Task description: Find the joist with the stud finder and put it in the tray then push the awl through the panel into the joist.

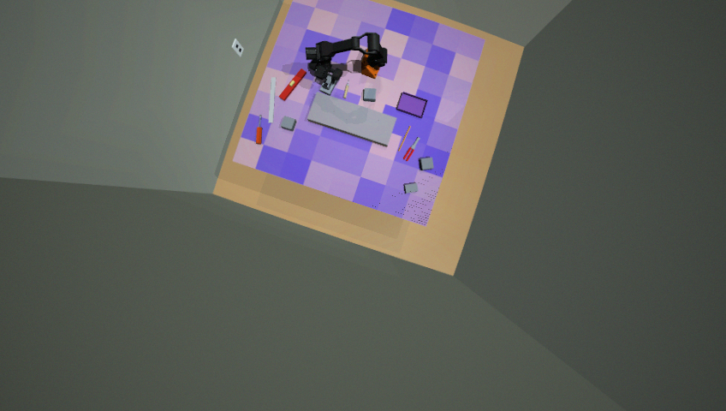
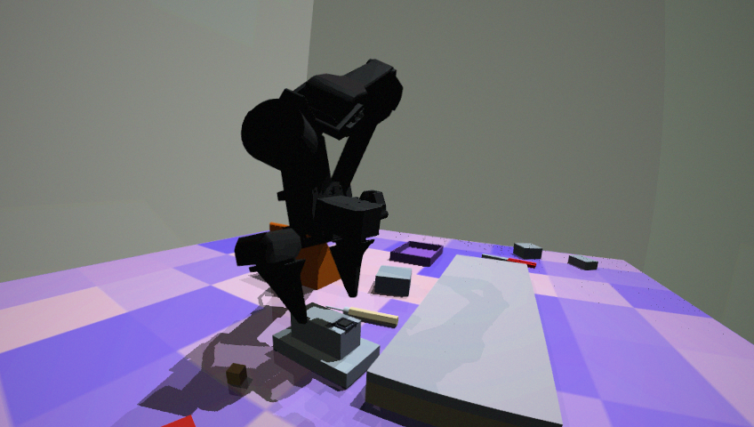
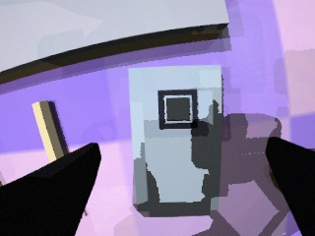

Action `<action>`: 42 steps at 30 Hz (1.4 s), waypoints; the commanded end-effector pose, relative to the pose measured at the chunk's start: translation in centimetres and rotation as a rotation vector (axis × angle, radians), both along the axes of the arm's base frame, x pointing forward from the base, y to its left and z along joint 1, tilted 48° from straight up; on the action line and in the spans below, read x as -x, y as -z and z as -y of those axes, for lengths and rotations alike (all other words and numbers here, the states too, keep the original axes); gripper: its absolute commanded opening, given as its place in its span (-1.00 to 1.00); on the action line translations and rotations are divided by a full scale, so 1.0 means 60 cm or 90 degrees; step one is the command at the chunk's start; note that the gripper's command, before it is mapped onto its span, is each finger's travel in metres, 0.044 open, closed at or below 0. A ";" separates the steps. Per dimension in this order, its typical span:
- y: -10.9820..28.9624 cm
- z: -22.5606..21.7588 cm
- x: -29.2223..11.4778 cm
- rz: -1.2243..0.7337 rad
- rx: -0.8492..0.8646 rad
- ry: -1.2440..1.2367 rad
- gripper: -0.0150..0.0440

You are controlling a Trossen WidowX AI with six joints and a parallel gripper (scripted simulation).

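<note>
The stud finder (image 2: 329,338) (image 3: 176,157) (image 1: 325,89) is a grey box with a black square window on a flat grey base. It lies on the floor beside the near end of the grey floor panel (image 2: 476,338) (image 1: 349,122) (image 3: 112,7). My gripper (image 2: 326,305) (image 3: 184,148) (image 1: 330,79) is open and empty. It points down with one finger on each side of the stud finder's body. The awl (image 2: 370,316) (image 3: 49,130) (image 1: 346,90), with a tan handle, lies on the floor just behind the stud finder. The purple tray (image 2: 397,256) (image 1: 400,102) stands further back.
The arm's orange base block (image 2: 317,267) is behind the gripper. A grey block (image 2: 392,280) (image 1: 369,94) lies between the awl and the tray. A small brown cube (image 2: 236,374) lies near the stud finder. A red level (image 1: 293,84), a white ruler (image 1: 271,98), a screwdriver (image 1: 258,133), pliers (image 1: 410,149) and more grey blocks lie around.
</note>
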State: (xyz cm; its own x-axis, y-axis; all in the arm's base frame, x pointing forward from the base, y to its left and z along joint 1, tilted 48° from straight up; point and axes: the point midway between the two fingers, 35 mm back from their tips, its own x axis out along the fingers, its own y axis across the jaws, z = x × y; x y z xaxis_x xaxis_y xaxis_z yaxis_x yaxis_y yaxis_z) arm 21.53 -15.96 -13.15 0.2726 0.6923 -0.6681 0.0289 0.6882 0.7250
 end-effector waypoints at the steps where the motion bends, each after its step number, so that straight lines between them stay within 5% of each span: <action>1: 0.007 -0.011 0.002 -0.004 -0.006 0.002 1.00; 27: 0.050 -0.060 0.002 -0.001 -0.006 0.001 1.00; 31: 0.050 -0.060 0.002 -0.001 -0.006 0.001 0.64; 42: 0.050 -0.060 0.002 -0.001 -0.006 0.001 0.40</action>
State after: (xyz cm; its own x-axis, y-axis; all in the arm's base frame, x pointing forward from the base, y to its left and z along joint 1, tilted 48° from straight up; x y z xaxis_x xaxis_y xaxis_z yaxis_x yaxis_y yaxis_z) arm 21.38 -12.43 -16.19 0.2692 0.6968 -0.6648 0.0287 0.6842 0.7288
